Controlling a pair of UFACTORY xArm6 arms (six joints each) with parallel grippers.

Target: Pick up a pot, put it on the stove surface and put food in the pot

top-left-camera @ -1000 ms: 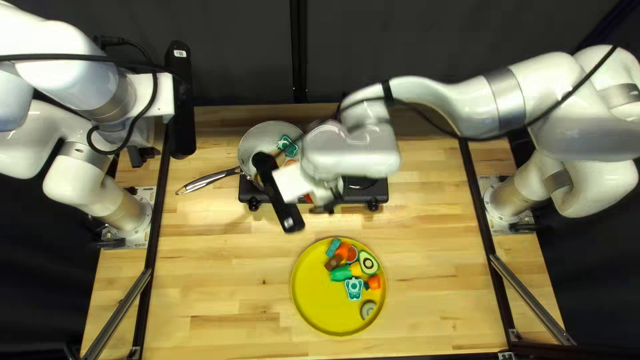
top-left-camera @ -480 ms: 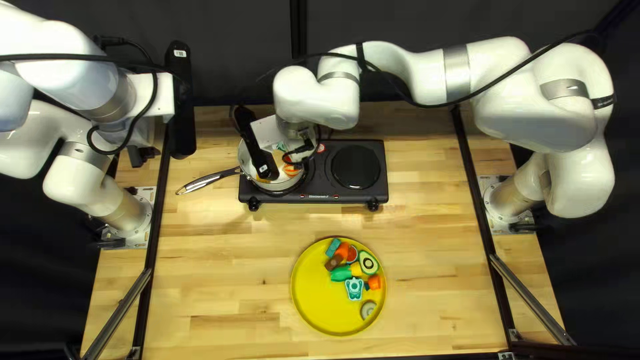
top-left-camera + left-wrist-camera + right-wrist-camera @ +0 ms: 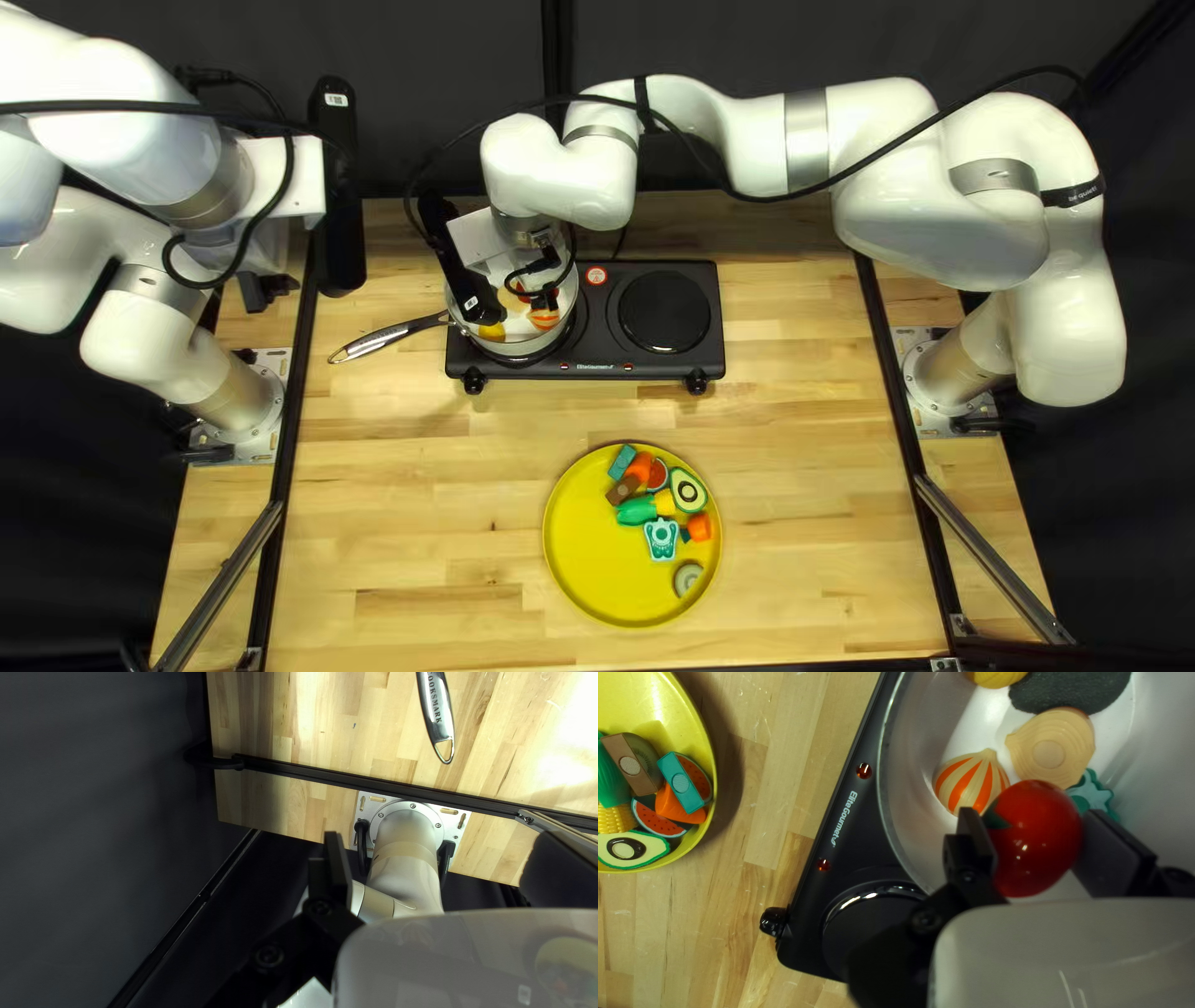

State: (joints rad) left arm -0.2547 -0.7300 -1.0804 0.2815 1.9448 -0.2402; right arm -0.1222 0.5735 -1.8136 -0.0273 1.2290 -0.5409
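At the far left, your left arm [image 3: 137, 112] is well apart from the stove. The left jaws are spread wide with nothing between them, so nothing steadies the pot. Its handle [image 3: 392, 335] sticks out to the left; a careless sweep of that arm could catch it and swing the pot round.

Next comes the pot [image 3: 912, 815] itself, sitting on the left side of the stove [image 3: 654, 371]. The right arm's black wrist bar [image 3: 454, 255] reaches over its left side, and if you turn or lower the wrist too far, the bar could strike the rim and shove the pot. Your right jaws are closed only as far as a tomato [image 3: 1036, 837] lets them, gripping it from two sides over the pot's inside. You can't tell how high it is above the bottom: let go too high and it may bounce; press lower and it could jam against the striped onion [image 3: 968, 787] or the onion half [image 3: 1051, 746]. Its round, shiny skin may also slip out early. Open too wide among the food and a finger could push pieces about.

Further right, the plate [image 3: 585, 566] lies near you on the tabletop [image 3: 411, 498], still holding food. Because the loose cable [image 3: 772, 198] runs along your right arm [image 3: 747, 112], watch for a snag as you lift away.
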